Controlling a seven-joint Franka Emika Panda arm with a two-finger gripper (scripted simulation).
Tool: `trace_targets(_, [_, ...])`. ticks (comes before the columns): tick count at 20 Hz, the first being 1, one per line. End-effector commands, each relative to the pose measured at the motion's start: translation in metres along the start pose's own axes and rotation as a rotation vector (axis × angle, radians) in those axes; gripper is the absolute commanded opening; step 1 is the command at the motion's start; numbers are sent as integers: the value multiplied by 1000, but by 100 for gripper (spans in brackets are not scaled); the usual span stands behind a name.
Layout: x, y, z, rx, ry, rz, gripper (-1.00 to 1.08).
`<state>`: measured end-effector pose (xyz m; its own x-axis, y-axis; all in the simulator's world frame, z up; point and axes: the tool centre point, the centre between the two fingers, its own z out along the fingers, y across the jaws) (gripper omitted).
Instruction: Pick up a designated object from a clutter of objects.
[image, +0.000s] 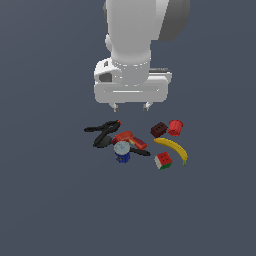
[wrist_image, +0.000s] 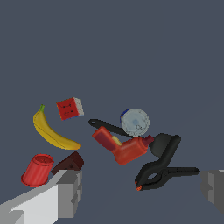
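The designated object, a dark maroon block (image: 159, 129) (wrist_image: 70, 162), lies on the grey floor beside the red cup (image: 175, 127) (wrist_image: 37, 169). It belongs to the clutter of objects: black clamp (image: 102, 133) (wrist_image: 161, 168), red drill (image: 129, 138) (wrist_image: 122, 146), blue can (image: 122, 151) (wrist_image: 134, 122), banana (image: 173, 148) (wrist_image: 50, 131) and colourful cube (image: 163, 160) (wrist_image: 70, 108). My gripper (image: 131, 106) (wrist_image: 140, 189) hangs open above the clutter, nothing between its fingers. In the wrist view one finger (wrist_image: 69, 192) overlaps the block's lower edge.
The dark grey floor (image: 50, 200) spreads around the cluster on all sides. The arm's white body (image: 132, 45) fills the upper middle of the exterior view.
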<state>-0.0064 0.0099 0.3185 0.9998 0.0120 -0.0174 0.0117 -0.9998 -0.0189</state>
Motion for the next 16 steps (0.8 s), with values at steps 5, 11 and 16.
trace_targets(5, [-2, 11, 1, -8, -7, 9, 100])
trace_targets(11, [-6, 31, 1, -22, -20, 19, 100])
trace_targets(16, [-6, 27, 4, -20, -18, 27, 100])
